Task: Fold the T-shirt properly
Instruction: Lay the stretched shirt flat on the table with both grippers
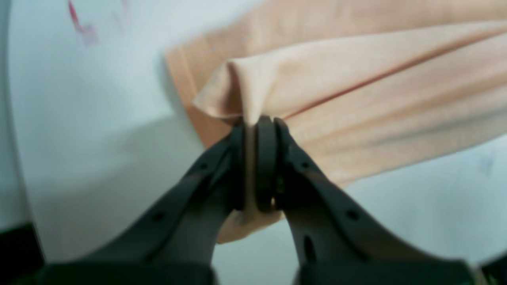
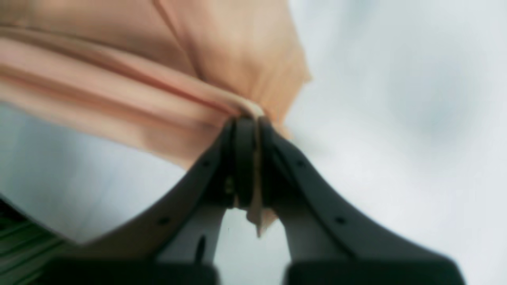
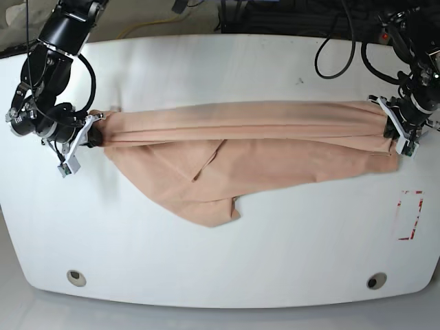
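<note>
I have the T-shirt (image 3: 247, 148) stretched taut across the white table (image 3: 220, 275), left gripper (image 1: 257, 126) and right gripper (image 2: 247, 118) each clamped on an end. The hanging part looks bunched, so I should lower both ends evenly.

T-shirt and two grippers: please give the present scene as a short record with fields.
garment: peach T-shirt, stretched sideways between both arms
left gripper: shut on one end of the shirt
right gripper: shut on the other end
lower part: hangs down onto the white table, loose flap at the middle
fold: not yet done
</note>
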You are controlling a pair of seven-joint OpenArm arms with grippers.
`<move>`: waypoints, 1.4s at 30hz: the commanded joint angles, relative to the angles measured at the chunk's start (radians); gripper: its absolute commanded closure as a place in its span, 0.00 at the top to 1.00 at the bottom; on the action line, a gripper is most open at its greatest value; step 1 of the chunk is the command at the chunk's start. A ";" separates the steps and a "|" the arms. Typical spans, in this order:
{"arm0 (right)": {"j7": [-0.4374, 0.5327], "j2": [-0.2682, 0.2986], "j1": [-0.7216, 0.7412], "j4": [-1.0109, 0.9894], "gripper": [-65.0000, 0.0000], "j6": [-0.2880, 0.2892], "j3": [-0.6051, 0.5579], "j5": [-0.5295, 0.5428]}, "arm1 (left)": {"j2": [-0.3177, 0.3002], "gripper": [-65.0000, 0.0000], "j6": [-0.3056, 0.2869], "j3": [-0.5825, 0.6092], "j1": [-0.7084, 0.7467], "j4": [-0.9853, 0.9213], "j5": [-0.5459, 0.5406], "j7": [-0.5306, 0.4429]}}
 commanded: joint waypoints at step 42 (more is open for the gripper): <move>0.017 0.037 -0.093 0.018 0.44 0.001 -0.092 0.242 | -0.061 0.46 0.006 0.132 0.145 -0.004 0.128 -0.031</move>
